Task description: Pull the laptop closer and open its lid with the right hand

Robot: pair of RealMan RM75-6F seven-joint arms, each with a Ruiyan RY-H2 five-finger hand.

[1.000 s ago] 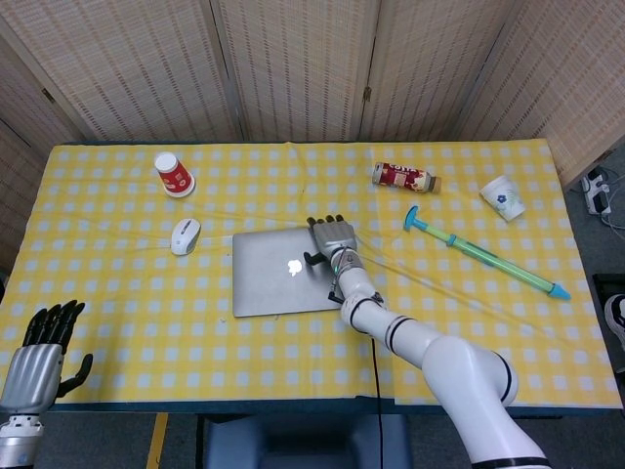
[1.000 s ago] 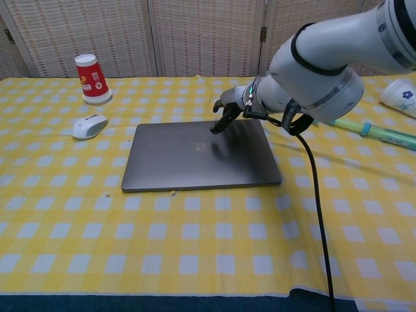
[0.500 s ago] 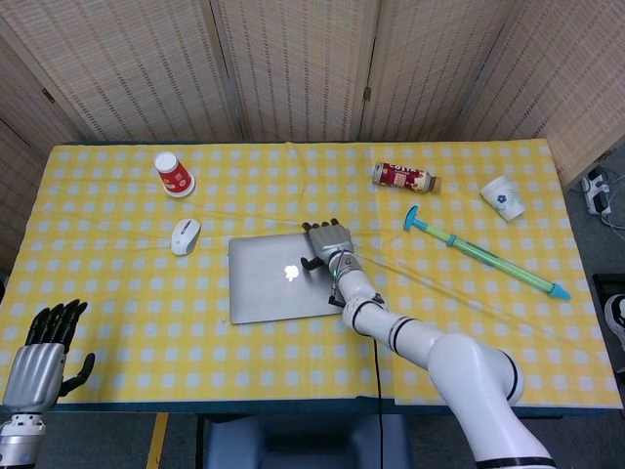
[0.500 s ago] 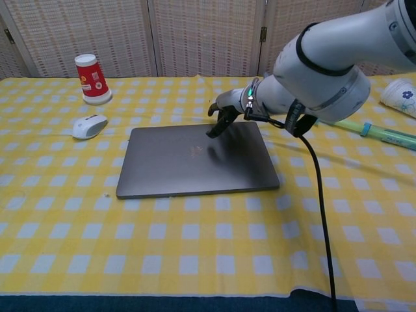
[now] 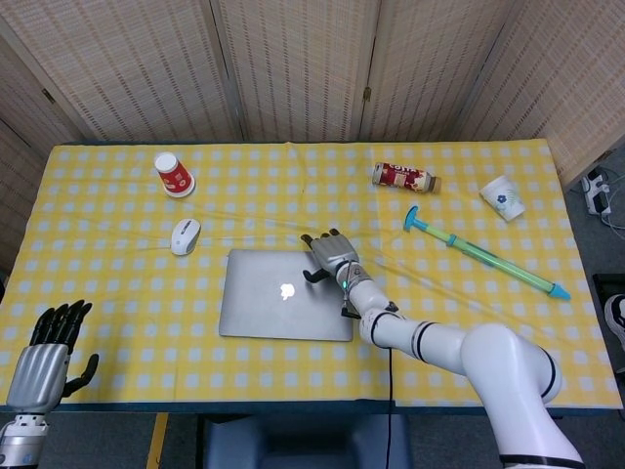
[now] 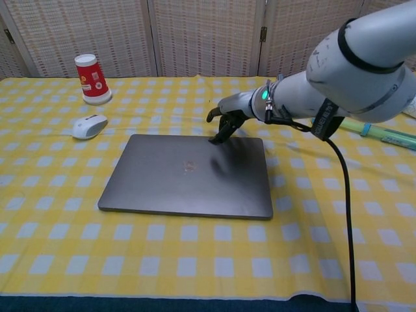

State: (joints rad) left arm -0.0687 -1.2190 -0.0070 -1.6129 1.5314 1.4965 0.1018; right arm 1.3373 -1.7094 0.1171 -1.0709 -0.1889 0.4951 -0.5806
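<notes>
A silver laptop [image 5: 283,298] lies closed and flat on the yellow checked table, its logo facing up; the chest view shows it as a dark grey slab [image 6: 188,175], slightly skewed. My right hand [image 5: 329,255] rests on the lid's far right corner, fingers bent down and pressing on the surface [image 6: 224,123]. It holds nothing. My left hand [image 5: 44,352] hangs off the table's near left corner with fingers apart and nothing in it; the chest view does not show it.
A white mouse [image 5: 185,235] lies left of the laptop, a red cup [image 5: 174,174] behind it. At the right are a snack canister [image 5: 404,178], a white paper cup [image 5: 503,197] and a blue-green pump toy [image 5: 484,253]. A black cable [image 6: 338,195] trails from the right arm.
The laptop has slid toward the near edge and turned slightly, dragged by my right hand, which moved with it. The left hand has not moved.
</notes>
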